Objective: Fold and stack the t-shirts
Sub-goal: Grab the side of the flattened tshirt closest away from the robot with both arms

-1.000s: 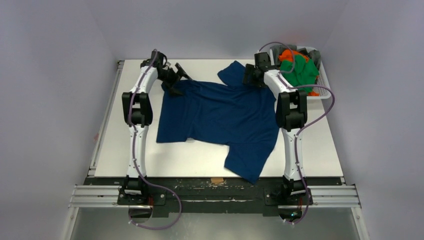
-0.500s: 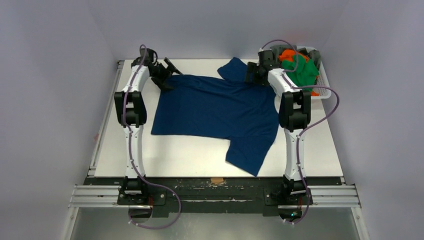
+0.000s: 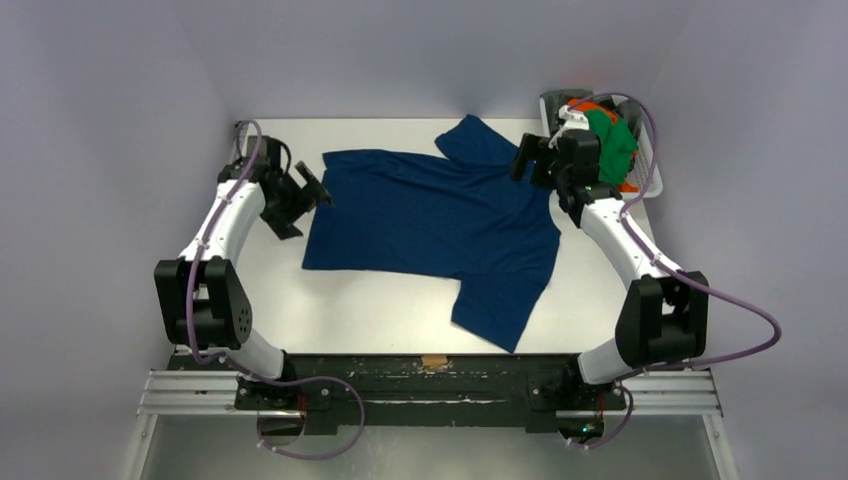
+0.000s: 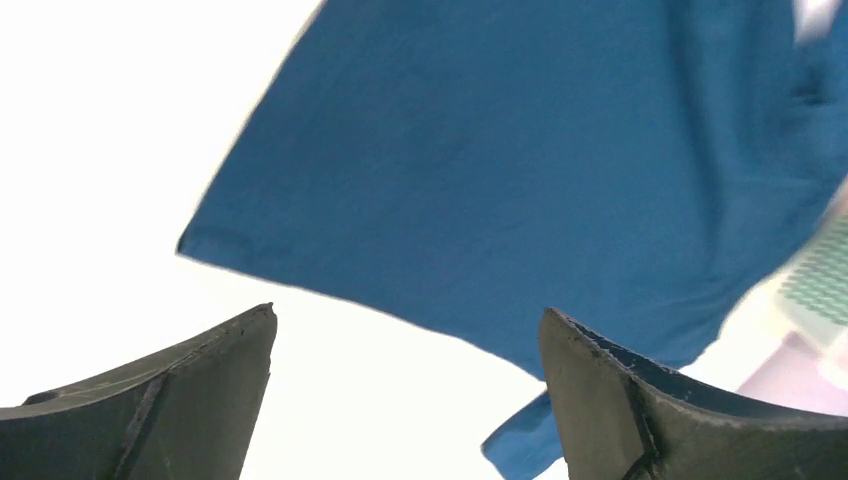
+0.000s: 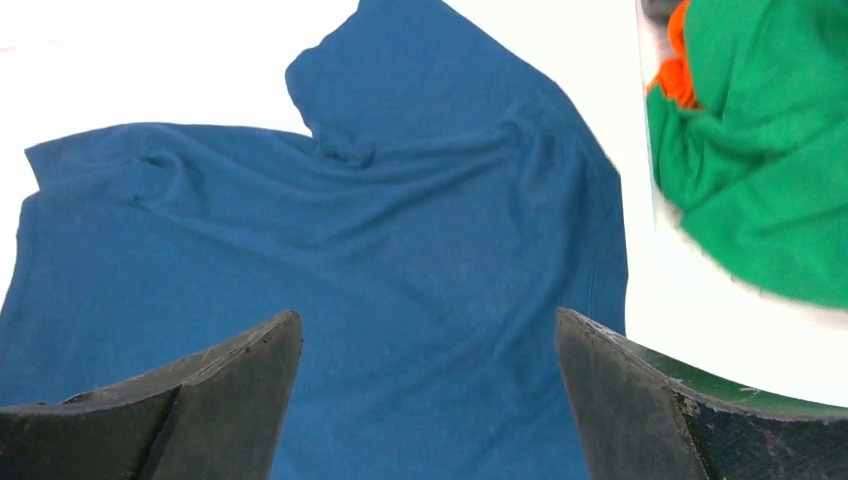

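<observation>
Top external view: a navy t-shirt (image 3: pixel 430 225) is spread flat across the middle of the white table (image 3: pixel 390 315). One sleeve is laid close to the far edge and the other points toward the near edge, just short of it. Bare tabletop is left along the whole left side and in a strip at the near left, between the shirt's lower edge and the table's front. To the right of the shirt only a narrower band is free. A white basket (image 3: pixel 648 172) is set at the far right corner, near the shirt's far sleeve but apart from it. A green garment (image 3: pixel 612 140) and an orange one (image 5: pixel 682 75) are heaped in it. Plain pale walls close the table in on three sides.

The left gripper (image 3: pixel 312 190) is held just beside the shirt's left edge, about halfway along it. Its fingers (image 4: pixel 160 400) are spread wide, and nothing is held between them. The right gripper (image 3: pixel 522 160) is poised at the shirt's far right, between shirt and basket. Its fingers (image 5: pixel 660 410) are likewise parted wide, and nothing is gripped.
</observation>
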`<control>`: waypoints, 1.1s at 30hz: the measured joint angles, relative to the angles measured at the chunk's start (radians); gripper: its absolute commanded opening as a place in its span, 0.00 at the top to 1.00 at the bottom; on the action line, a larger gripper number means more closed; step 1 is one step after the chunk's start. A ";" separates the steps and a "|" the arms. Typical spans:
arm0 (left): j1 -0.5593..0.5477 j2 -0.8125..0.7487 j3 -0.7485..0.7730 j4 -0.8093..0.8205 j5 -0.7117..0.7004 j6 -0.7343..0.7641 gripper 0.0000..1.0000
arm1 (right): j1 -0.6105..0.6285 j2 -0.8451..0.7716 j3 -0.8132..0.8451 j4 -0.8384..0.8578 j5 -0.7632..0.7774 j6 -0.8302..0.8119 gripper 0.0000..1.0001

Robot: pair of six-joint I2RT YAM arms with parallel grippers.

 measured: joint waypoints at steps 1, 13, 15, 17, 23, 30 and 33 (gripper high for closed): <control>0.000 -0.017 -0.074 0.008 -0.011 -0.013 0.01 | 0.000 -0.026 -0.044 0.022 0.000 0.005 0.04; 0.000 0.047 -0.378 0.070 -0.133 -0.175 0.33 | -0.001 0.007 -0.133 0.010 -0.059 0.019 0.10; 0.000 0.048 -0.378 0.091 -0.166 -0.204 0.36 | -0.001 0.008 -0.133 0.007 -0.074 0.019 0.10; 0.000 0.055 -0.378 0.100 -0.209 -0.229 0.39 | -0.001 0.009 -0.133 0.004 -0.080 0.018 0.10; 0.000 0.098 -0.355 0.082 -0.284 -0.270 0.46 | -0.001 0.009 -0.133 0.000 -0.080 0.018 0.10; -0.003 0.151 -0.285 0.041 -0.338 -0.309 0.49 | -0.001 0.009 -0.133 -0.002 -0.076 0.017 0.11; -0.008 0.165 -0.261 0.027 -0.352 -0.320 0.48 | -0.001 0.009 -0.133 -0.004 -0.072 0.016 0.11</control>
